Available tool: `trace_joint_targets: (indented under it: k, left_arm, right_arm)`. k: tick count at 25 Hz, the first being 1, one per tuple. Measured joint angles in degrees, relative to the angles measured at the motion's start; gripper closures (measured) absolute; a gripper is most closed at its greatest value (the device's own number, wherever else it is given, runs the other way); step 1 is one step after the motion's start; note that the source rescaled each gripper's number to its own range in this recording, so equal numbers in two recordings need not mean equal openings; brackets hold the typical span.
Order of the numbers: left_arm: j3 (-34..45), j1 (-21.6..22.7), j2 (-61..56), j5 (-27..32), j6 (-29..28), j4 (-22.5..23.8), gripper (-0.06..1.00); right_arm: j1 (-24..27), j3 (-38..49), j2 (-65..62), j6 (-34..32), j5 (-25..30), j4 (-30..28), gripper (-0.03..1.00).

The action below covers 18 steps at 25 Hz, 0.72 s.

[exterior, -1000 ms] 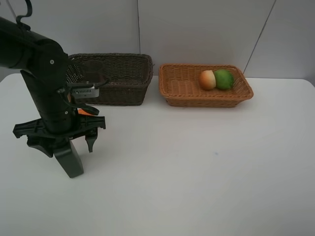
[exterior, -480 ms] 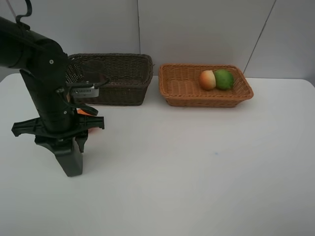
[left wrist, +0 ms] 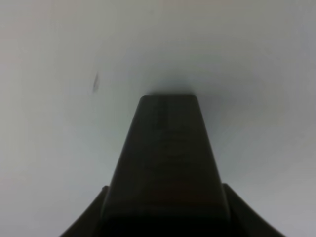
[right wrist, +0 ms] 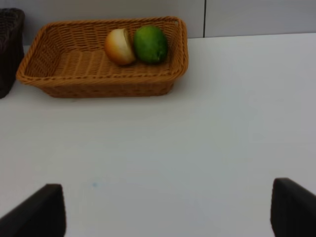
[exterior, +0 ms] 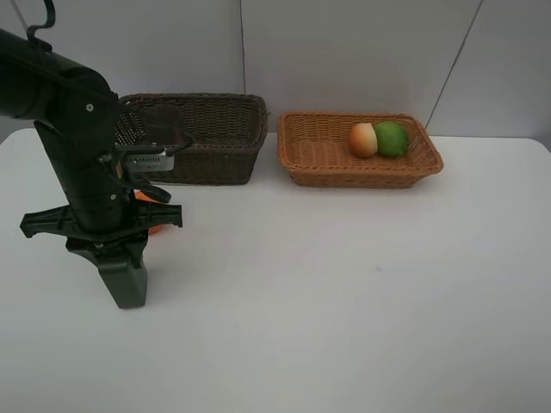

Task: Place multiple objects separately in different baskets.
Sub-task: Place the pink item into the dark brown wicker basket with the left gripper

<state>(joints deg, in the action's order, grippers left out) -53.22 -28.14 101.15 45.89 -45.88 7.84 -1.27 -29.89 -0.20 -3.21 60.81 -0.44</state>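
The black pump bottle point(exterior: 122, 280) stands on the white table at the left, and my left gripper point(exterior: 120, 251) has come down over it from above, its fingers pressed against the bottle's sides. The lower middle of the left wrist view is filled by the bottle point(left wrist: 165, 148) between the two fingers point(left wrist: 94, 219). A sliver of orange point(exterior: 154, 198) behind the arm looks like the mandarin, mostly hidden. The peach point(exterior: 362, 139) and the green fruit point(exterior: 392, 138) lie in the light tan basket point(exterior: 344, 172). My right gripper point(right wrist: 168, 212) hovers open in front of that basket point(right wrist: 74, 74), empty.
The dark brown basket point(exterior: 215, 138) stands at the back left, partly hidden by my left arm point(exterior: 82, 129); its corner point(right wrist: 7, 49) shows in the right wrist view. A wall rises right behind both baskets.
The left gripper's fingers have closed in from wide apart onto the black bottle. The right gripper and the fruit have not moved.
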Motion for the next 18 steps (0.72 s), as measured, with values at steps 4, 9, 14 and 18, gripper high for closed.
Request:
trace_joint_targets:
  k: [4,9,14,18]
  left_arm:
    - [0.0,0.0,0.0,0.0,0.1,0.0,0.47]
    - [0.0,0.0,-0.3,0.0,1.1,-0.3,0.47]
    - [0.5,0.0,-1.7,1.0,2.9,-0.9,0.47]
    - [0.5,0.0,-3.4,1.0,4.9,-1.1,0.47]
  right_arm:
    - [0.0,0.0,0.0,0.0,0.0,0.0,0.07]
    - [0.0,0.0,0.0,0.0,0.0,0.0,0.07]
    - [0.0,0.0,0.0,0.0,0.0,0.0,0.07]
    - [0.0,0.0,0.0,0.0,0.0,0.0,0.07]
